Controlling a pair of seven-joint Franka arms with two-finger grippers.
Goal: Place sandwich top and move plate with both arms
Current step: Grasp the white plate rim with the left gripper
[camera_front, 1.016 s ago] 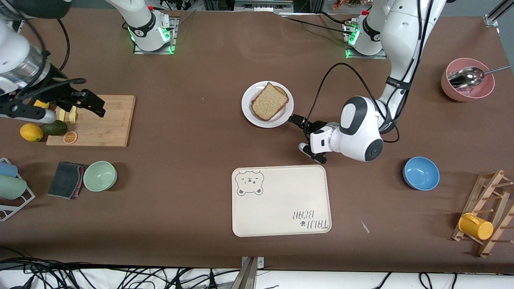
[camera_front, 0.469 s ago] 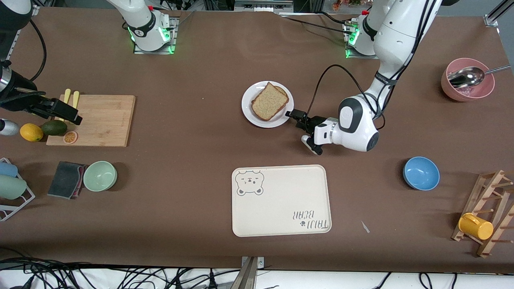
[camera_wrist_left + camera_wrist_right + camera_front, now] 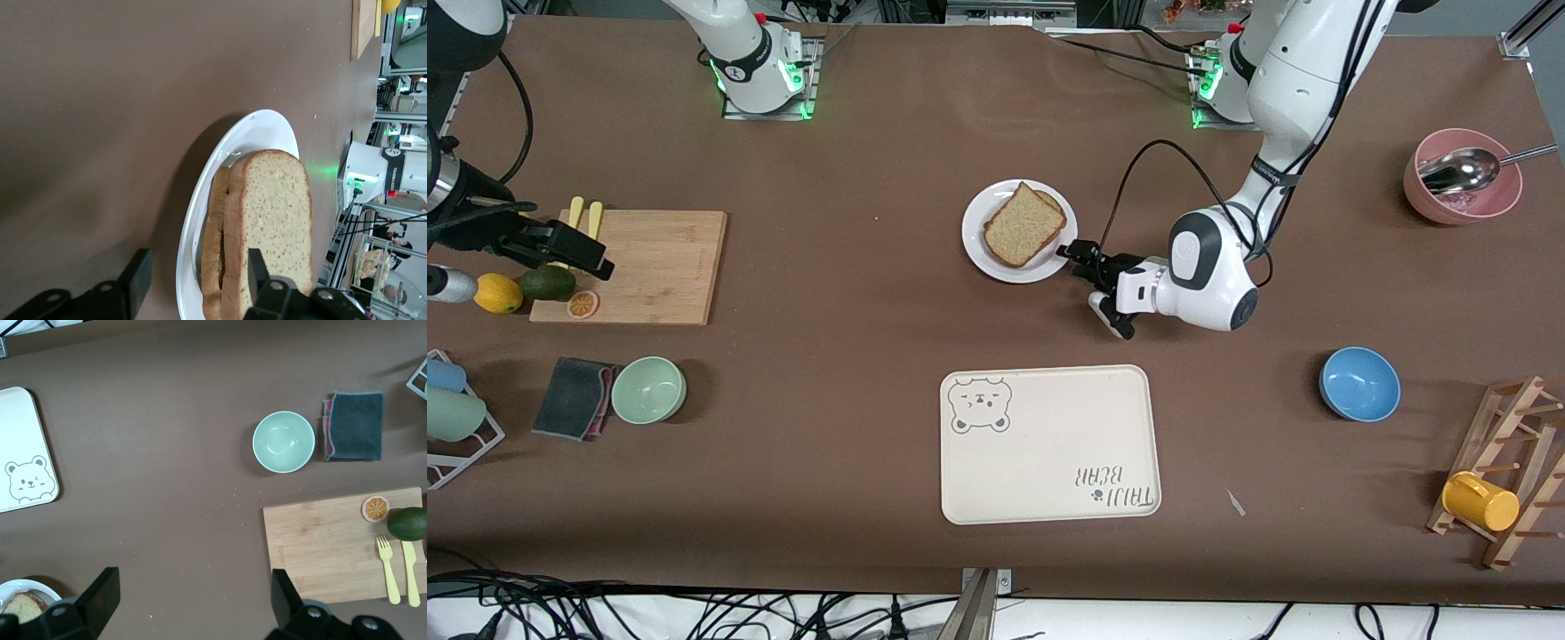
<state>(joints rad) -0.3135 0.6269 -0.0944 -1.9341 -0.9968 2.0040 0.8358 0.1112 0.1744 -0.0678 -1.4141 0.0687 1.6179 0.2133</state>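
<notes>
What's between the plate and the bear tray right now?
Only bare brown tabletop lies between the plate and the bear tray in the front view; the left gripper sits at the plate's rim, beside that stretch.

A brown table (image 3: 854, 373) carries a white plate (image 3: 978, 253), a cream tray (image 3: 1049, 444), a cutting board (image 3: 658, 267), a lemon (image 3: 496, 292), an avocado (image 3: 547, 284), a green bowl (image 3: 648, 389), a grey cloth (image 3: 574, 397), a blue bowl (image 3: 1359, 383), a pink bowl (image 3: 1494, 200) and a wooden rack (image 3: 1507, 480).
</notes>
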